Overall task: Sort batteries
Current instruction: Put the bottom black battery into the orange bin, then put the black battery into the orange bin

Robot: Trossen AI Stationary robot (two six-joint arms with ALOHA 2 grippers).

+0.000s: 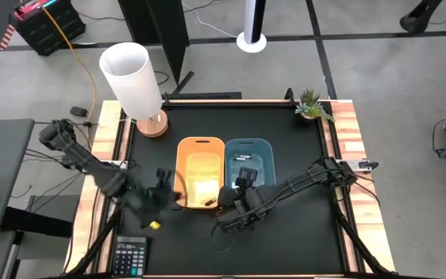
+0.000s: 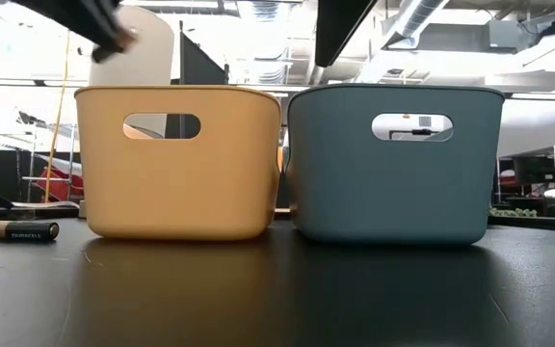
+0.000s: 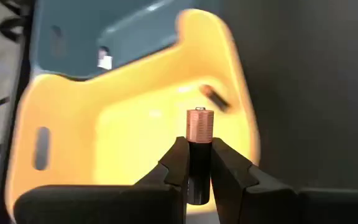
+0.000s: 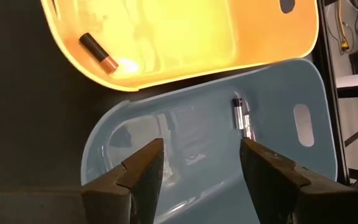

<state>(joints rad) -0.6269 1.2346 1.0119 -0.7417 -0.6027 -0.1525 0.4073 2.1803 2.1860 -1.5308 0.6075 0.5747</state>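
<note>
- Between the fingers of the left gripper (image 3: 199,168) we see a small copper-topped black cylindrical battery (image 3: 199,140) clamped upright, just beside the near edge of the orange plastic bin (image 1: 200,147).
- Inside that orange bin we see another dark reddish-brown battery (image 4: 98,51) lying near one corner.
- Over the near end of the blue-grey plastic bin (image 1: 262,146) we find the right gripper (image 4: 201,163), its fingers spread apart and holding nothing.
- Within the blue-grey bin we count two thin silvery batteries (image 4: 240,116) side by side.
- On the black table (image 2: 277,299) we spot one more dark battery (image 2: 21,230) left of the orange bin in the low view.
</note>
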